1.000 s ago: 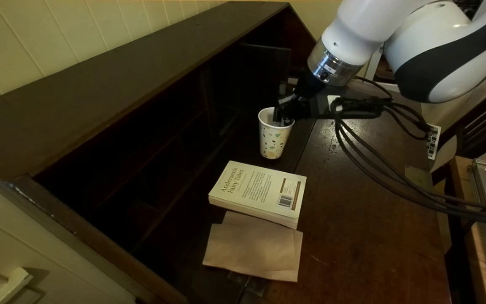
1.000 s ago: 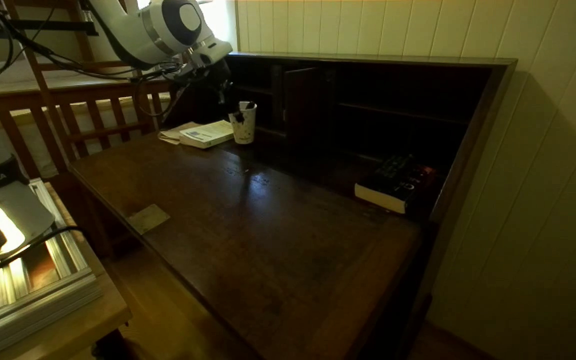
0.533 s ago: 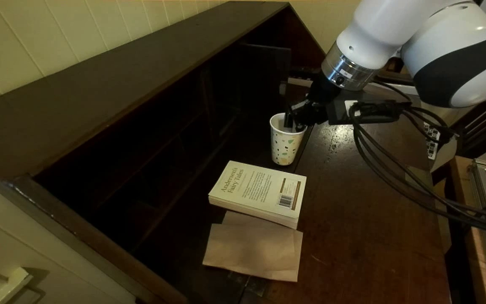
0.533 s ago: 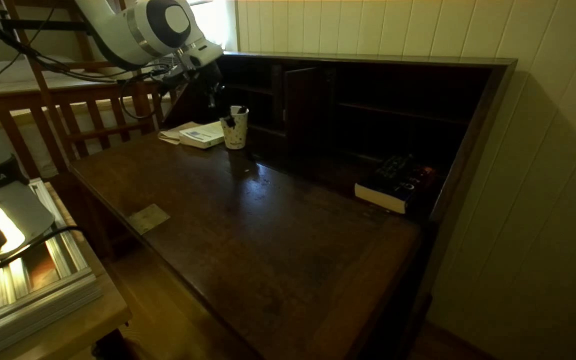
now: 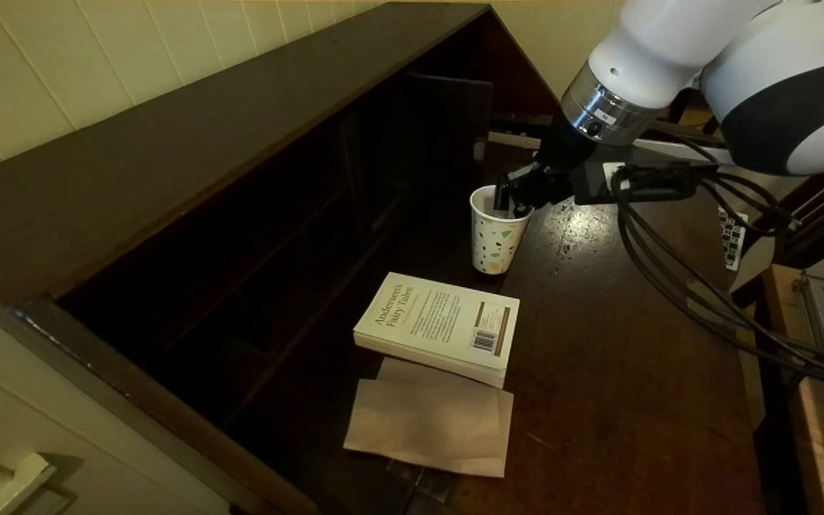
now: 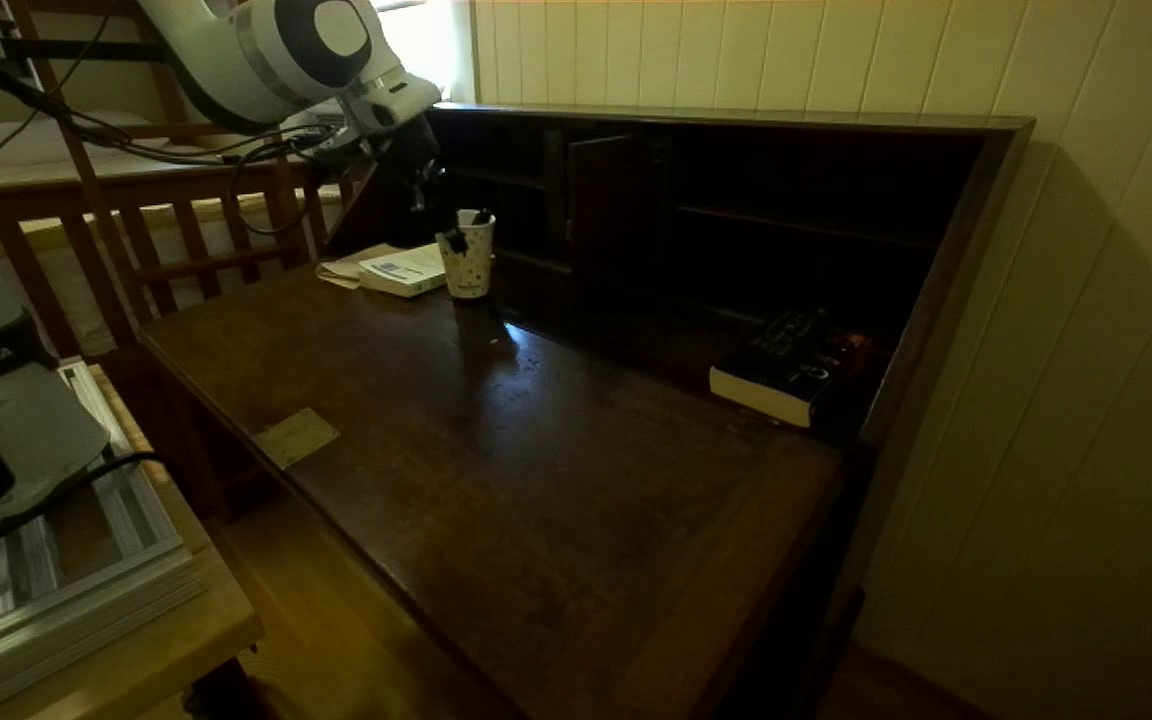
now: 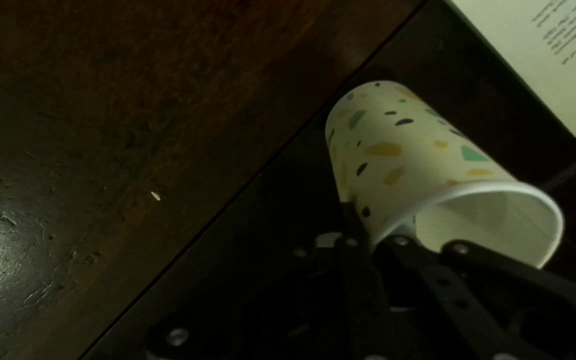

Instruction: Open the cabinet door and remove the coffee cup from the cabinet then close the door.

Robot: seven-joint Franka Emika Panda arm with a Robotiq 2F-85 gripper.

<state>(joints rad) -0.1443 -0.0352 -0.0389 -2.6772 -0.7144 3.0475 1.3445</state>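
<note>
White paperback book (image 5: 437, 323): one; title legible in an exterior view, corner only in wrist view.
Tall brown door (image 6: 604, 200): one, standing ajar on dark wooden cabinet (image 5: 190, 143).
Black claw (image 7: 380, 225): one, pinching upper wall of speckled white paper cup (image 7: 393, 140).
Cup: one, before cabinet.

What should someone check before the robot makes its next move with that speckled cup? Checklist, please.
1. Does the gripper hold the coffee cup? Ok: jaws closed on its wall near the rim.
2. Is the cup out of the cabinet? Ok: it is in front of the compartments.
3. Is it apart from the white book? Ok: the wrist view shows a gap.
4. Is its base on the desk? Ok: it rests on the surface.
5. Is the cabinet door closed? Not ok: it stands open.
</note>
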